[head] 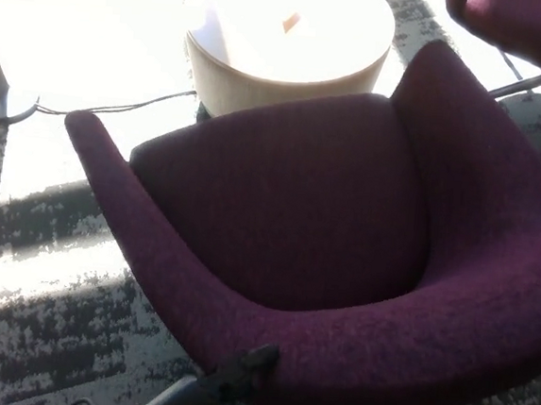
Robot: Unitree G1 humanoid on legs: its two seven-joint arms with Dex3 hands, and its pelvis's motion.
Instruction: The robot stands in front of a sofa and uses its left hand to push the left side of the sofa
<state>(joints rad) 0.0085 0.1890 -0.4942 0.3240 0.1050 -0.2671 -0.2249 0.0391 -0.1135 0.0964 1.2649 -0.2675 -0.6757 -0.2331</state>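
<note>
The left hand [241, 375] presses against the sofa [343, 237] at its front lower edge; whether its fingers are spread or closed cannot be told. The sofa stands skewed on the patterned carpet [32, 333], just beside the round table [283, 57]. A harder shove could swing it into that table.

A deep plum-purple sofa [343, 237], its fabric a fine heathered weave, fills the frame above a carpet [41, 334] mottled in dark grey and pale grey blotches. The robot's black left hand [242, 371] shows against the sofa's front edge. Behind, a cream-coloured round table [284, 52] glows near-white in sunlight, with a small orange mark [291, 21] on its top. A dark cable [118, 109] crosses the bright floor. A second purple seat [523, 26] on silver metal legs [527, 85] sits at upper right.
</note>
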